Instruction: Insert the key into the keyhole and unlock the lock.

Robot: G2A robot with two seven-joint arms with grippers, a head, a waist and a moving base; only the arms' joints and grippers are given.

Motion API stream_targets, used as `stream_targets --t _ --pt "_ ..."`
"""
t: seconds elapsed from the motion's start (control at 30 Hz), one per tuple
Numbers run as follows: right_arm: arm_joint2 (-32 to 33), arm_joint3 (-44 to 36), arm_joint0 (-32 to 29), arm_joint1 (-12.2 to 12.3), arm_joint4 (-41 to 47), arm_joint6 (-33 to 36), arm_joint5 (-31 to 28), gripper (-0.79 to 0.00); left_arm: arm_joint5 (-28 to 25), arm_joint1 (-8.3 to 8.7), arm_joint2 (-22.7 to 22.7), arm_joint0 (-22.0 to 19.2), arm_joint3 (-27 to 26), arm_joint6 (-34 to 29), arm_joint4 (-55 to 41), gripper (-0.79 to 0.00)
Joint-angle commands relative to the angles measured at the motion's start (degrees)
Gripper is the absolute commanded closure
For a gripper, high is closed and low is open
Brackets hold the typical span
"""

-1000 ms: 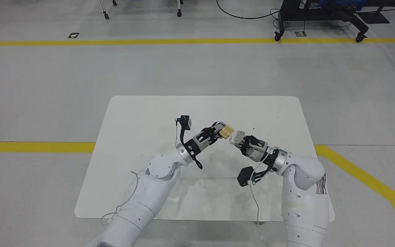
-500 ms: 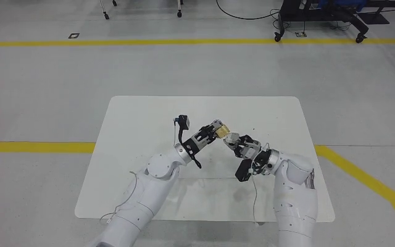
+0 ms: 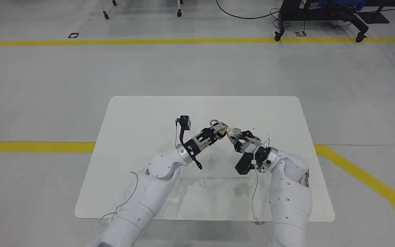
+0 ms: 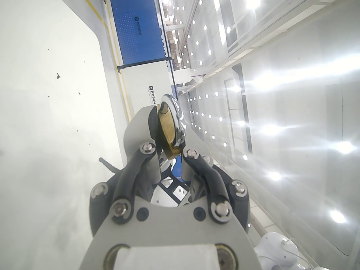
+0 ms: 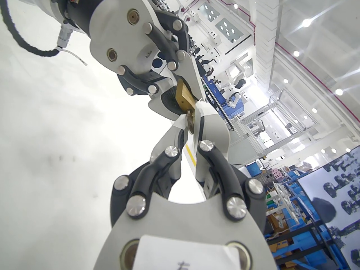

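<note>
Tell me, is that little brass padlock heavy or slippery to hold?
Probably heavy for its size: the padlock looks like solid brass with a shiny metal shackle. Likely rigid, so it should not flex in the grip. Its smooth faces may be slippery; the textured black pads of the left gripper likely help.

Brass, chrome and matt plastic over a smooth white table

The lock (image 4: 166,130) has a dull yellow brass body with a faint brushed look, and its shackle (image 4: 176,113) is mirror-bright chromed metal. The key (image 5: 190,121) is metal with a duller, yellowish sheen. The left gripper (image 5: 182,92) and right gripper (image 5: 191,117) share matt pale-grey fingers (image 5: 216,130) that look like plastic, satin black links (image 5: 216,167) and shiny metal pins (image 5: 235,206). The left one's pad (image 5: 168,99) is black and finely dimpled, like rubber. The table (image 3: 142,117) is smooth, matt white, with a few dark specks.
</note>
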Motion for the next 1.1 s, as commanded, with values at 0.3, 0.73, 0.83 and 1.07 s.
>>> stream_targets --t 0.3,0.73,0.83,1.07 --pt "0.24 2.20 -0.40 3.19 0.00 -1.01 0.99 0.000 0.00 0.00 0.00 0.00 0.00 0.01 0.00 0.000" --pt "5.97 -1.36 0.54 4.32 0.00 -7.25 7.25 -0.305 0.00 0.00 0.00 0.00 0.00 0.01 0.00 0.000" --pt "5.36 -6.51 -1.09 4.32 0.00 -8.52 8.53 -0.785 0.00 0.00 0.00 0.00 0.00 0.01 0.00 0.000" --pt "5.36 -6.51 -1.09 4.32 0.00 -8.52 8.53 -0.354 2.46 0.77 -1.11 2.29 -3.95 2.77 3.90 0.000"
